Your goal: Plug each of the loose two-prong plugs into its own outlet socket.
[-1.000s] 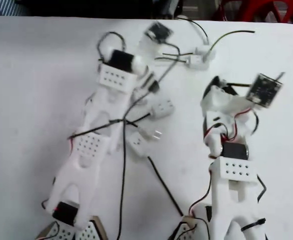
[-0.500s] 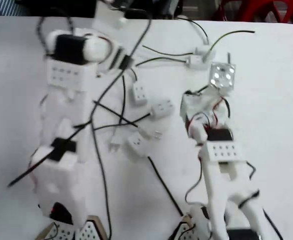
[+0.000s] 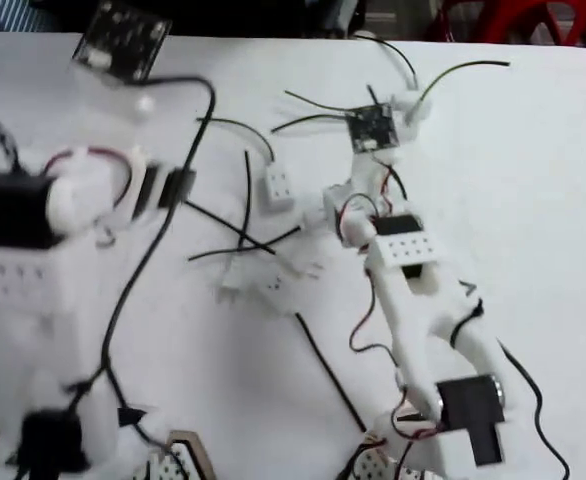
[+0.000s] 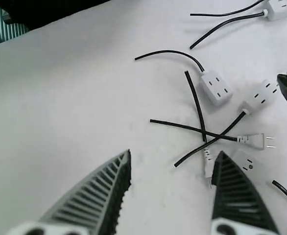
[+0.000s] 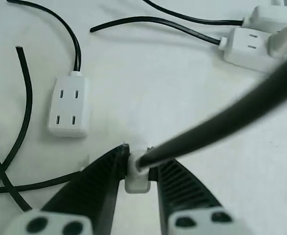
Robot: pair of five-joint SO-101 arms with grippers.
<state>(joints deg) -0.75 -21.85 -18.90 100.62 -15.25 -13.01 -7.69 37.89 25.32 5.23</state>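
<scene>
The left claw [image 4: 173,156] has swung back to the left side of the surface [image 3: 533,200] and hangs wide open, with a loose two-prong plug [image 4: 253,141] lying beyond its tips. The right claw [image 5: 138,152] has slid left and is pinched on a white plug [image 5: 136,182] at mid-surface.

my gripper [image 4: 174,154] spread wide over the white counter [image 4: 60,98], black cords [image 4: 197,100] crisscrossing just past it, one two-prong plug [image 4: 253,141] lying loose, a second plug [image 4: 208,161] right beside one finger [image 4: 236,191], an outlet socket [image 4: 215,87] and a second socket [image 4: 261,95] side by side further out
</scene>
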